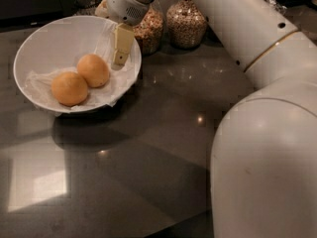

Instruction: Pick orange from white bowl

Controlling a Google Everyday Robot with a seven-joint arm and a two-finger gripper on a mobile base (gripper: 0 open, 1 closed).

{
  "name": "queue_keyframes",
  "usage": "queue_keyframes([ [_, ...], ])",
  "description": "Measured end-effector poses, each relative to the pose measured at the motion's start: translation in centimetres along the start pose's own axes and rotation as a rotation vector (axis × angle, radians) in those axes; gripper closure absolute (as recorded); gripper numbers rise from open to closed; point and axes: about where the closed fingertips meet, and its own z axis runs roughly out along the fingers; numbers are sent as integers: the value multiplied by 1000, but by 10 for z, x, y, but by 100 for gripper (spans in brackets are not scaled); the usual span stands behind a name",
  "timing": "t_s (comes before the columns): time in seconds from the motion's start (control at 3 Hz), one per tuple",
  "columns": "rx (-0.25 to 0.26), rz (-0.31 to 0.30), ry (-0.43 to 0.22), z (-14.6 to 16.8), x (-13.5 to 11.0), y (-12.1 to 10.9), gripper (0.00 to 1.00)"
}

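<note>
Gripper (119, 60) low at white bowl (30, 42) right wall, just beside orange (93, 70) — apart; claw state cannot tell; rounder fruit (70, 89) touches orange.

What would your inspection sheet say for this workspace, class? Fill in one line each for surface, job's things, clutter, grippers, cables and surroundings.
Surface: dark glossy countertop with light reflections.
Job's things: orange lies in the paper-lined white bowl, beside a rounder second orange.
Clutter: glass jar of grains and a second jar behind the bowl.
Grippers: gripper hangs over the bowl's right side, apart from the orange.
Cables: nothing seen.
Surroundings: white robot arm fills the right; background dark.
</note>
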Motion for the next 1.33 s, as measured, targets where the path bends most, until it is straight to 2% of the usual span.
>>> queue_keyframes([
  [0.33,-36,-18,-2,14,-8,-1,0],
  [0.67,-37,-19,-2,15,-8,-1,0],
  [1.33,-128,-37,-59,57,-24,8,0],
])
